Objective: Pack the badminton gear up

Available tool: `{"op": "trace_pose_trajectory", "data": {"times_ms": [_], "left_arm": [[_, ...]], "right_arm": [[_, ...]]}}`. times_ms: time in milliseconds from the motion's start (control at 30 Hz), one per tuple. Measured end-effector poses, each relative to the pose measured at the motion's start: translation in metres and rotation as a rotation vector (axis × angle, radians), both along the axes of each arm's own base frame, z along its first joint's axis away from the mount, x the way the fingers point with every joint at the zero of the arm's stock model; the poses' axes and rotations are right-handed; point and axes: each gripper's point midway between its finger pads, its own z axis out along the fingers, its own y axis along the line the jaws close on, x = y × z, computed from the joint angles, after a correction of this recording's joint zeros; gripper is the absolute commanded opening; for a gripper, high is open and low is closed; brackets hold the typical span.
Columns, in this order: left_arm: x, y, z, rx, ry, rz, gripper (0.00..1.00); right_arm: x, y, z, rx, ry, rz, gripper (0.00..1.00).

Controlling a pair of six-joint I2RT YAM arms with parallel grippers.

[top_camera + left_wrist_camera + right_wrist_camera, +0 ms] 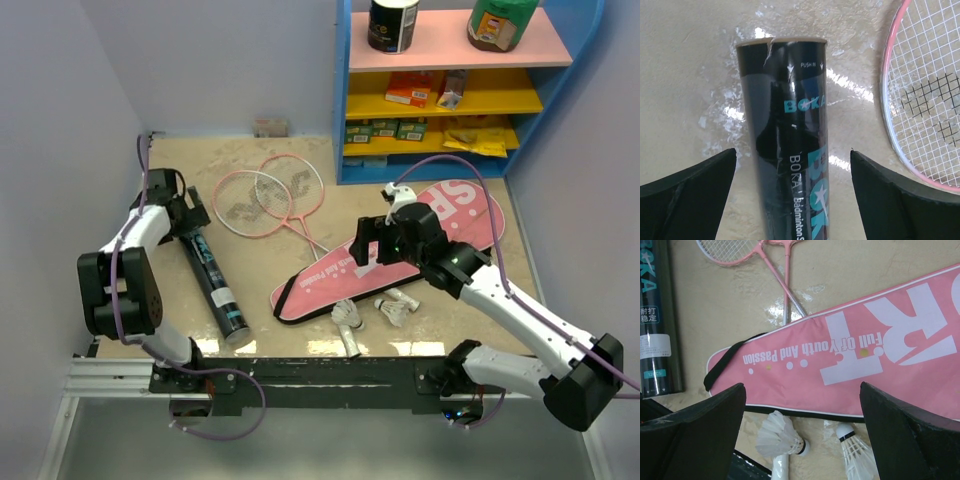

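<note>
Black foam pads [685, 200] of my left gripper [792, 150] are spread wide. They straddle the tube [785, 125] with a gap each side, so nothing is gripped. The tube's end rim is torn at one spot, next to a "PUSH IN" mark. Right of that a racket [925, 100] hoop lies flat, apart from my finger.

From above, the left gripper [190, 222] sits over the tube's [212, 280] far end. The tube runs along the left side and its near end stops short of the table's [300, 150] front edge. A strip of bare top shows between tube and bag [320, 285].

Right gripper [802, 385]: pads wide apart, hovering over the bag's [840, 355] black-trimmed near edge, holding nothing. The bag lies diagonal, narrow end near-left, wide end by the shelf [450, 90] foot. Shuttlecocks [780, 437] lie just beside that near edge, between bag and front rail; I count two [398, 313] from above.

Both rackets [250, 205] lie crossed at the back, hoops overlapping, handles running to the bag's far edge. The right gripper [372, 248] is mid-bag. Bare top shows behind the hoops up to the back wall.
</note>
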Motion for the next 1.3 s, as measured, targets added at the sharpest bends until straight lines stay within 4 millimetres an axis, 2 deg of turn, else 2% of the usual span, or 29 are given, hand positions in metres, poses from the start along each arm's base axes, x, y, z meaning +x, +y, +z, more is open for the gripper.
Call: {"op": "trace_pose_trajectory", "data": {"times_ms": [233, 400, 500, 600, 633, 700, 733, 833, 967, 1033, 1133, 1200, 1300], "left_arm": [[0.027, 0.004, -0.015, -0.008, 0.023, -0.015, 0.97], [0.03, 0.006, -0.037, -0.016, 0.077, -0.013, 0.96], [0.029, 0.007, -0.047, -0.014, 0.104, -0.01, 0.9], [0.028, 0.008, -0.053, -0.005, 0.123, -0.014, 0.75], [0.029, 0.009, -0.054, -0.003, 0.122, -0.014, 0.63], [0.03, 0.01, -0.053, 0.001, 0.119, -0.02, 0.5], [0.031, 0.01, -0.053, 0.001, 0.115, -0.029, 0.39], [0.033, 0.008, -0.053, -0.006, 0.107, -0.036, 0.25], [0.034, 0.001, -0.051, -0.001, 0.101, -0.061, 0.18], [0.036, -0.009, -0.046, 0.016, 0.096, -0.097, 0.12], [0.04, -0.038, -0.027, 0.051, 0.068, -0.191, 0.09], [0.048, -0.063, -0.002, 0.066, 0.014, -0.271, 0.08], [0.064, -0.097, 0.049, 0.062, -0.121, -0.377, 0.07]], "right_arm": [[-0.009, -0.008, -0.003, 0.0, -0.003, -0.002, 0.99], [-0.016, -0.015, -0.012, -0.016, 0.012, -0.007, 0.99], [-0.018, -0.017, -0.015, -0.02, 0.017, -0.008, 0.99], [-0.018, -0.016, -0.015, -0.018, 0.02, -0.009, 0.99], [-0.018, -0.016, -0.016, -0.017, 0.02, -0.01, 0.99], [-0.019, -0.016, -0.016, -0.016, 0.023, -0.012, 0.99], [-0.019, -0.016, -0.016, -0.015, 0.024, -0.013, 0.99], [-0.019, -0.016, -0.016, -0.01, 0.027, -0.016, 0.99], [-0.019, -0.015, -0.016, -0.004, 0.033, -0.017, 0.99], [-0.02, -0.015, -0.016, -0.002, 0.035, -0.016, 0.99], [-0.021, -0.014, -0.016, 0.002, 0.038, -0.009, 0.99], [-0.021, -0.013, -0.014, 0.004, 0.037, -0.006, 0.99], [-0.02, -0.013, -0.002, 0.007, 0.026, -0.008, 0.99]]}}
